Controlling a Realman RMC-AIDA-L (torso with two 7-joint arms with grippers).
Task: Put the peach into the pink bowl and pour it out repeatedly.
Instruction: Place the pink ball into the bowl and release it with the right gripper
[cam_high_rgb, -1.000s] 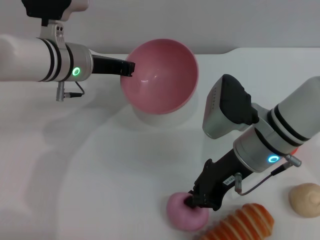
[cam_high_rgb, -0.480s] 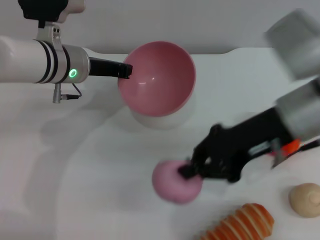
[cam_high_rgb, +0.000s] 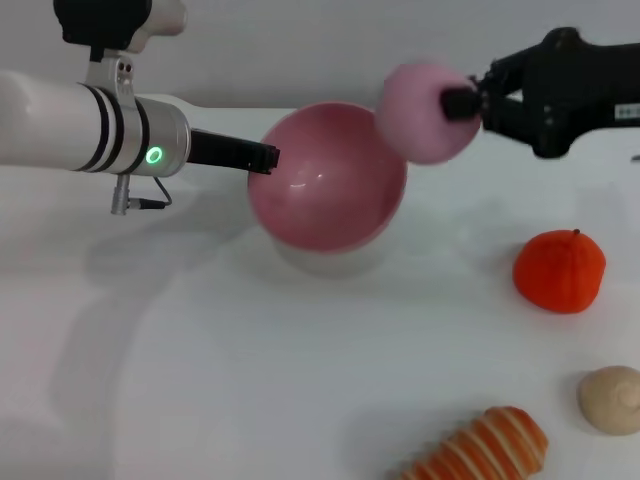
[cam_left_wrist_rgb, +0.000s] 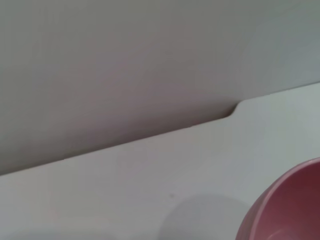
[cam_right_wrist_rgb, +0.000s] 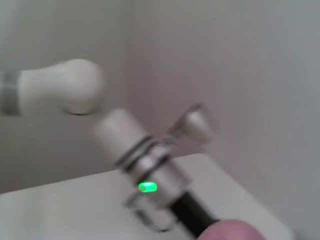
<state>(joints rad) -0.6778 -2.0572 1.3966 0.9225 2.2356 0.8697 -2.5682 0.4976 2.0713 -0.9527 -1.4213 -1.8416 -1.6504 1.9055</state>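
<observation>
The pink bowl (cam_high_rgb: 325, 185) hangs tilted above the table at the back middle, its hollow facing up and forward. My left gripper (cam_high_rgb: 262, 157) is shut on its left rim. The peach (cam_high_rgb: 422, 112), round and pale pink, is in the air just over the bowl's right rim. My right gripper (cam_high_rgb: 462, 103) reaches in from the right and is shut on the peach's right side. The left wrist view shows only a piece of the bowl's rim (cam_left_wrist_rgb: 287, 202) above the white table (cam_left_wrist_rgb: 150, 190).
An orange-red round fruit (cam_high_rgb: 559, 271) sits on the table at the right. A beige lumpy ball (cam_high_rgb: 612, 398) lies at the front right, beside a striped orange bread (cam_high_rgb: 485, 447). The left arm (cam_right_wrist_rgb: 150, 170) shows in the right wrist view.
My right gripper has lifted the peach from the table's front up and back to the bowl's right rim. The orange-red fruit has come into view. The bowl shifted slightly.
</observation>
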